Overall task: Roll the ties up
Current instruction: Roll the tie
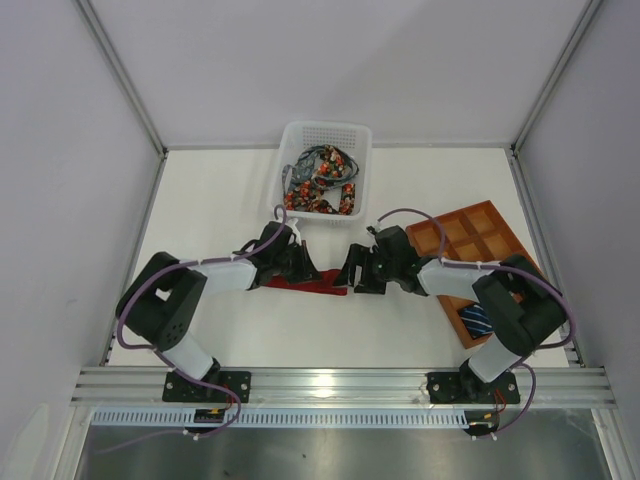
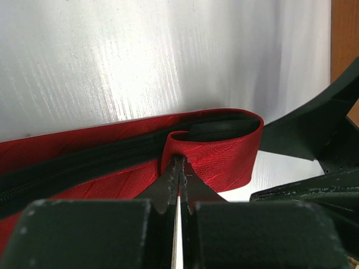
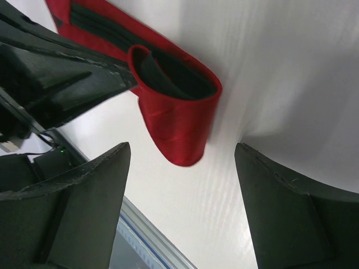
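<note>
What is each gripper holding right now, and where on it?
The left gripper is shut on the red tie, pinching the inner curl of its rolled-over end. The right gripper stands open around that fold and holds nothing.

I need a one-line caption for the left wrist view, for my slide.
Left claw shut on the inner end of the red tie, its first loop curled on the white table.

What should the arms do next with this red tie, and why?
Probably bring the right gripper in to pinch the curl of the red tie. The left gripper is shut on its folded end, only a first curl is formed, and the right jaws stand open facing it.
</note>
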Robot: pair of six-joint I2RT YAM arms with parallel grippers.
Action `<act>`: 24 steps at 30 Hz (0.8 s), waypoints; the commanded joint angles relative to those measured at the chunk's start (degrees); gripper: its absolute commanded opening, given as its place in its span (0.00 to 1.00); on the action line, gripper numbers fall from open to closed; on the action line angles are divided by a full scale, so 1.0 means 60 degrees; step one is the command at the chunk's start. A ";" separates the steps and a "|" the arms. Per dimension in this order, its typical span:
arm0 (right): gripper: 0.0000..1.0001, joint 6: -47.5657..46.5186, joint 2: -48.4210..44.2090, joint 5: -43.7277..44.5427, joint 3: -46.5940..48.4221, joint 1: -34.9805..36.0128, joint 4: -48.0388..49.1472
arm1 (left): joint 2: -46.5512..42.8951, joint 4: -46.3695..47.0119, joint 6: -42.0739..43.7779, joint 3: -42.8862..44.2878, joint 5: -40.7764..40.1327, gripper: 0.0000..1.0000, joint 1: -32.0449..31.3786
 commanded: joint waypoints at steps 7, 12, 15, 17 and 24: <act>0.79 0.0541 0.0863 -0.0785 -0.0189 -0.0043 0.2075 | 0.0219 0.0080 0.0450 0.0309 -0.0125 0.01 0.0193; 0.77 0.0439 0.0936 -0.0463 -0.0175 0.0118 0.1974 | 0.0380 0.0109 0.0538 0.0309 -0.0052 0.00 0.0267; 0.75 0.0365 0.1111 -0.0332 -0.0204 0.0206 0.2091 | 0.0468 0.0197 0.0553 0.0265 0.0007 0.01 0.0296; 0.74 0.0453 0.1286 -0.0346 -0.0219 0.0221 0.2266 | 0.0483 0.0256 0.0509 0.0221 0.0007 0.01 0.0311; 0.64 0.0804 0.1507 -0.0215 -0.0146 0.0353 0.2502 | 0.0483 0.0300 0.0524 0.0177 0.0021 0.01 0.0311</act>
